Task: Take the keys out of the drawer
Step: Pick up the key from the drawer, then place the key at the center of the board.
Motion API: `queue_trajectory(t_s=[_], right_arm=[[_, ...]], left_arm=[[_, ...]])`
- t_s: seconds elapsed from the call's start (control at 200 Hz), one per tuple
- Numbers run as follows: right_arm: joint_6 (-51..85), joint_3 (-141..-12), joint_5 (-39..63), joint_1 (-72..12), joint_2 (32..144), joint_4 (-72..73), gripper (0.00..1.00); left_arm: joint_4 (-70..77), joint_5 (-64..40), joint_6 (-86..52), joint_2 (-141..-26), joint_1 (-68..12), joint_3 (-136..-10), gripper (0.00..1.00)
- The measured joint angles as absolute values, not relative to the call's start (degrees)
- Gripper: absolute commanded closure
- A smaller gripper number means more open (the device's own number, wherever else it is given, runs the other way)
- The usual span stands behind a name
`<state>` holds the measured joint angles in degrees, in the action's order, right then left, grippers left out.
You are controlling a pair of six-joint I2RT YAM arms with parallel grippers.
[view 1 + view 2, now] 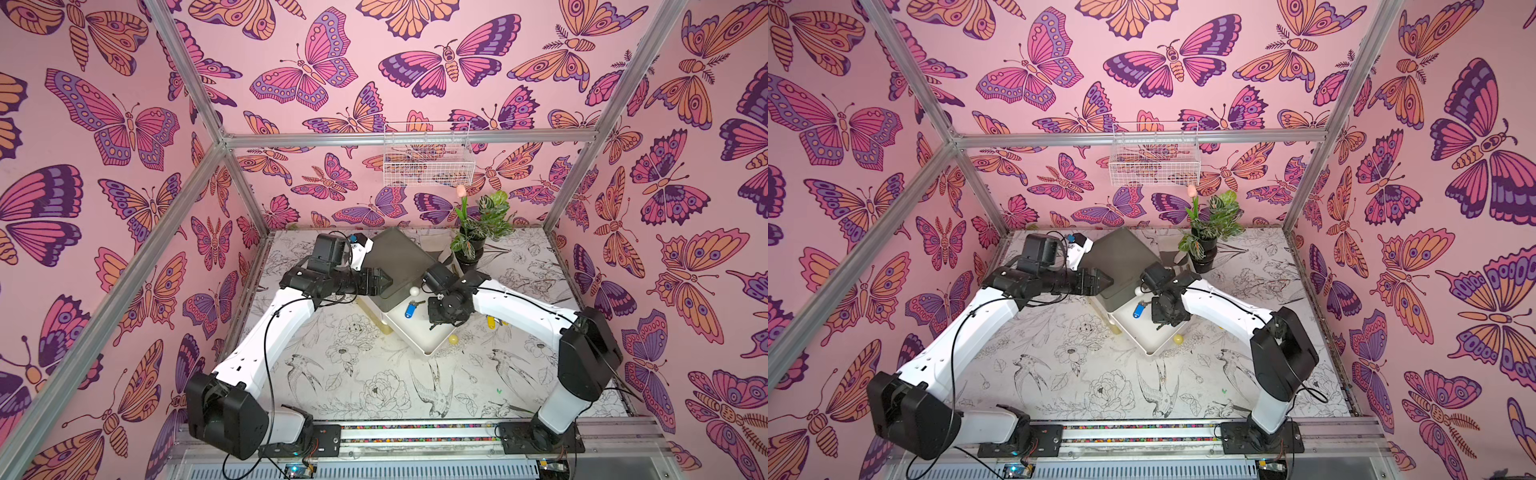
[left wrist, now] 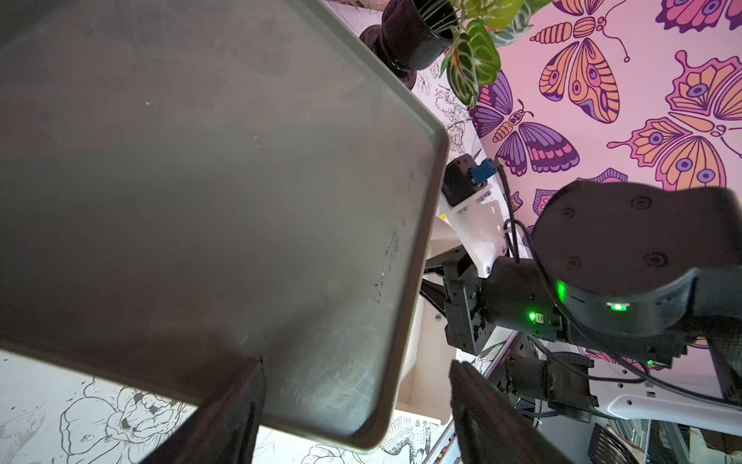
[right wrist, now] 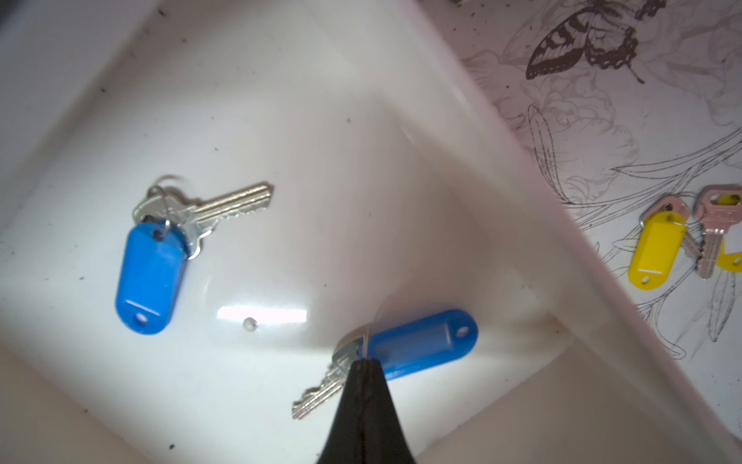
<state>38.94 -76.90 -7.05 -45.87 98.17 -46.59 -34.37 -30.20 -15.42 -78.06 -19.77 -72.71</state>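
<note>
The white drawer (image 1: 419,338) stands pulled out from a grey-topped unit (image 1: 399,257). Two sets of keys with blue tags are in it. One set (image 3: 150,277) lies loose near the unit and shows in both top views (image 1: 411,309) (image 1: 1139,311). My right gripper (image 3: 365,363) points down into the drawer (image 3: 281,120), shut on the ring of the other blue-tagged set (image 3: 421,345). I cannot tell whether that set is off the drawer floor. Keys with yellow tags (image 3: 656,257) lie on the table beside the drawer (image 1: 491,322). My left gripper (image 2: 357,418) is open astride the unit's top corner (image 2: 361,401).
A potted plant (image 1: 478,232) stands behind the unit. A wire basket (image 1: 428,160) hangs on the back rail. A small yellow knob sits on the drawer's front. A white knob (image 1: 414,291) sits at the unit's front edge.
</note>
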Motion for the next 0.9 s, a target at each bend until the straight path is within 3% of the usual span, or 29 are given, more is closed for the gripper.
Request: queue_trajectory(t_s=[0.581, 0.901], right_arm=[[38.94, -76.86, -7.46, -45.91, 92.16, -44.97, 1.0], [38.68, -78.46, -8.14, -45.91, 83.37, -45.06, 1.0]], left_arm=[[-34.37, -30.22, -15.44, -77.73, -19.77, -72.49, 0.22], [-35.51, -30.15, -15.75, -77.69, -19.59, -73.17, 0.22]])
